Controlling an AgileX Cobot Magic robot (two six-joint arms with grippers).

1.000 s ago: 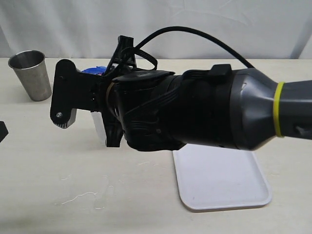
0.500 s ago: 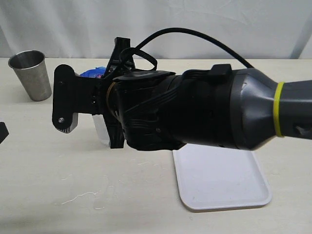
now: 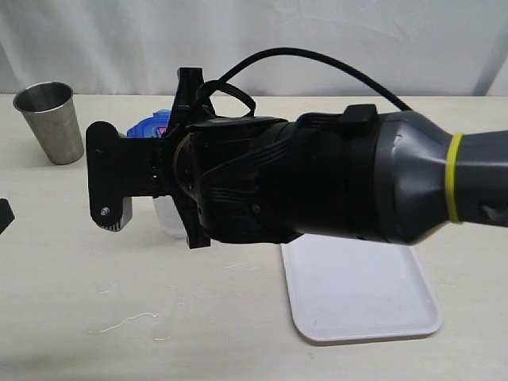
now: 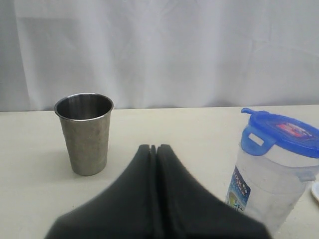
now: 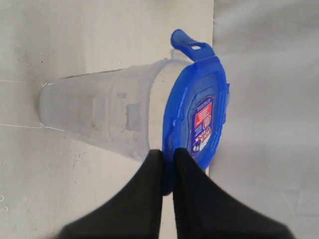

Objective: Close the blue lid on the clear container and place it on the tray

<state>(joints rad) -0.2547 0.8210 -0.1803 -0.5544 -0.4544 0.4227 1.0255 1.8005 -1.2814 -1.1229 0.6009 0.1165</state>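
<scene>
Pale tabletop and a white curtain behind it make up the scene. The tray [image 3: 361,298] is laid at the near right, and a metal cup [image 3: 49,121] is stood at the far left. Between them, well apart from the tray, the clear container [image 5: 94,112] is found, with the blue lid [image 5: 197,109] seated on its mouth.

The right gripper [image 5: 168,155] is stretched across to the left, and the lid's edge is pinched between its clenched fingers. Nothing is grasped by the left gripper [image 4: 153,149], which is closed tight and held low near the cup. The container's base is resting on the table.

One flap [image 5: 188,46] is seen standing up, so the lid is judged not fully snapped down. If the container were carried by this thin edge grip alone, the lid could be pulled off and the body dropped. It could also be tipped over, or swung against the tray's rim, because so little plastic is held.
</scene>
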